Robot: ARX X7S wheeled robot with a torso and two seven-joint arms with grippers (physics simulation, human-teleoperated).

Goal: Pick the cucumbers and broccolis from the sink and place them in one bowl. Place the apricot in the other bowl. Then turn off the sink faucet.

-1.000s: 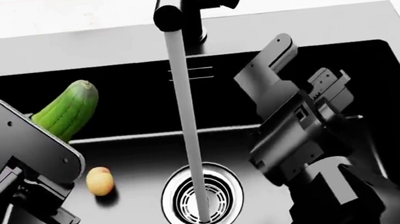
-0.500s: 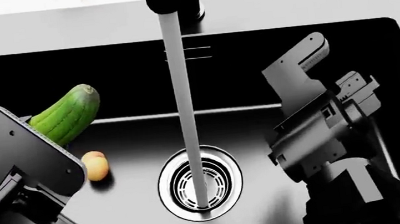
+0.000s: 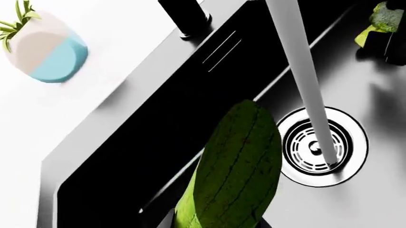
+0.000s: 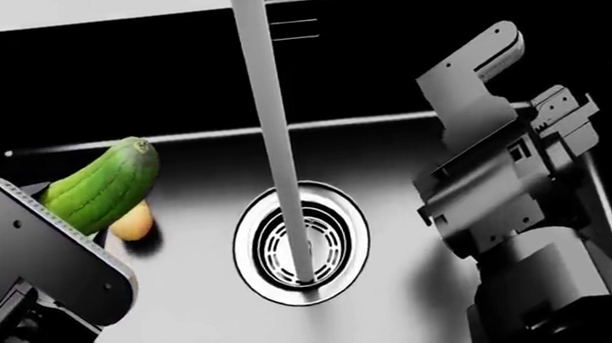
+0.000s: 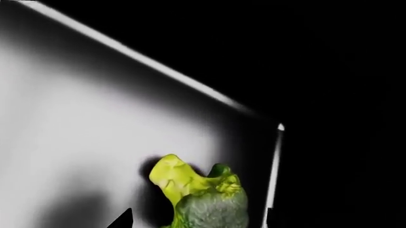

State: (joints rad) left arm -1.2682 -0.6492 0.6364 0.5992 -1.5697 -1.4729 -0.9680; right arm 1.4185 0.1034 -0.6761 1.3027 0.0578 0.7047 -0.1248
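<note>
My left gripper (image 3: pixel 216 224) is shut on the base of a dark green cucumber (image 3: pixel 238 166), which sticks out from it above the sink floor. In the head view the cucumber (image 4: pixel 103 193) juts from my left arm (image 4: pixel 30 252) and partly covers the apricot (image 4: pixel 135 224) lying on the black sink (image 4: pixel 186 329). My right gripper (image 5: pixel 195 221) is open, with its fingertips on either side of a broccoli (image 5: pixel 203 199) that lies near a sink corner. Water (image 4: pixel 275 141) runs from the faucet (image 3: pixel 187 16) into the drain (image 4: pixel 300 242). Both bowls are out of view.
My right arm (image 4: pixel 501 185) fills the right side of the basin and hides the broccoli in the head view. A white and blue planter (image 3: pixel 44 45) stands on the white counter beyond the sink rim.
The head view has tilted down, so the sink has slid up the picture. The held cucumber now overlaps the apricot. My right arm has shifted right, toward the basin's corner.
</note>
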